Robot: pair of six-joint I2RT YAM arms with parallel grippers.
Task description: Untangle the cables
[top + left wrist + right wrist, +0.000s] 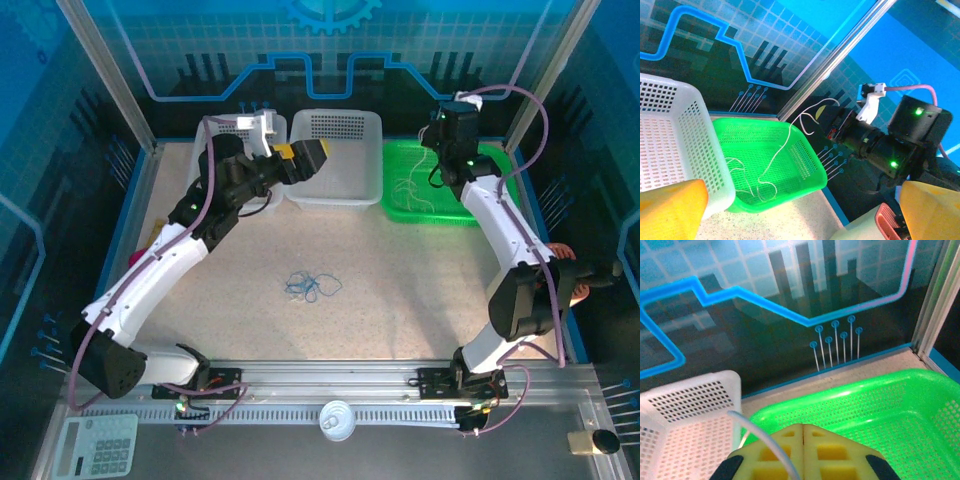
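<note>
Alt text: one overhead view, two close wrist views.
Overhead looks down from behind the arms; both wrist cameras share the green basket (750, 137).

Bright, blue-tinted light; wrist views soft, perhaps slightly blurred nearby.

No word, number or brand name can be read anywhere. What does stand out is graphic only. The translucent blue back wall panel (420, 40) bears a light-blue gear emblem (331, 12) at its top edge. Below it a thick blue stepped line (755, 302) runs like a circuit trace, and near that line stands a cluster of thin pale lines tipped with small rings (835, 337). The blue side panel (880, 55) carries a faint emblem of nested squares set on a corner (905, 80). The pale grey pocket calculator (95, 445) at the near left corner has rows of keys, but their markings are too small to tell.
</note>
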